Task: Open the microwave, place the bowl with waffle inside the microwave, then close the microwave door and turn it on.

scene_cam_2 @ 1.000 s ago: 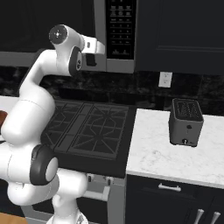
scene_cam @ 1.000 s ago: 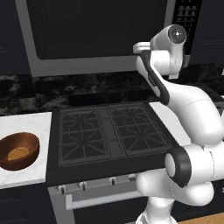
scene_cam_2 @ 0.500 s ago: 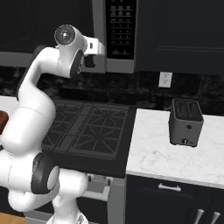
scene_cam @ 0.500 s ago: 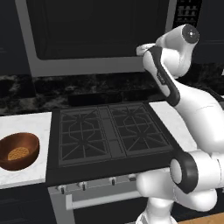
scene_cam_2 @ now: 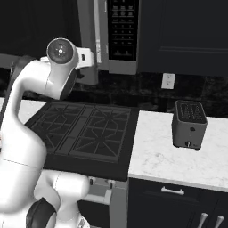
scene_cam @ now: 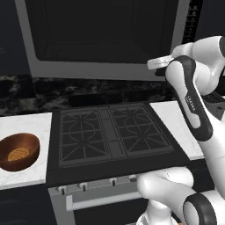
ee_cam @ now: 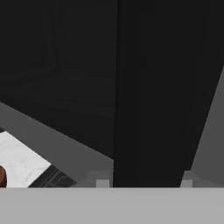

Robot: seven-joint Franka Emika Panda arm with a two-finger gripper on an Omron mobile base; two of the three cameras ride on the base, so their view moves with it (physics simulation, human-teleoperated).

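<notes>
Well, the arm was reaching up high at the microwave (scene_cam: 105, 39), which hung above the stove (scene_cam: 110, 136) with its dark glass front facing out. The microwave door (scene_cam: 99, 35) stood partly open, its right edge swung out from the box. In the hand view the gripper (ee_cam: 144, 181) was right on the black bar handle (ee_cam: 148, 87): that dark vertical bar ran up between the two pale fingertips (ee_cam: 101, 180), one on each side of it. Whether the tips were actually squeezing the bar or just bracketing it, I could not tell, but the jaws stood partly apart with the handle between them. From the right base view the hand was tucked up against the door's edge, just left of the black button panel (scene_cam_2: 122, 29).

Down on the white counter (scene_cam: 26, 127) to the left of the stove sat the bowl (scene_cam: 18, 151), reddish-brown and glossy, upright, with the waffle (scene_cam: 18, 154) lying inside it. Bowl and arm were well apart. Over on the right-hand counter (scene_cam_2: 178, 156) stood the small dark toaster (scene_cam_2: 189, 124), away from everything else
</notes>
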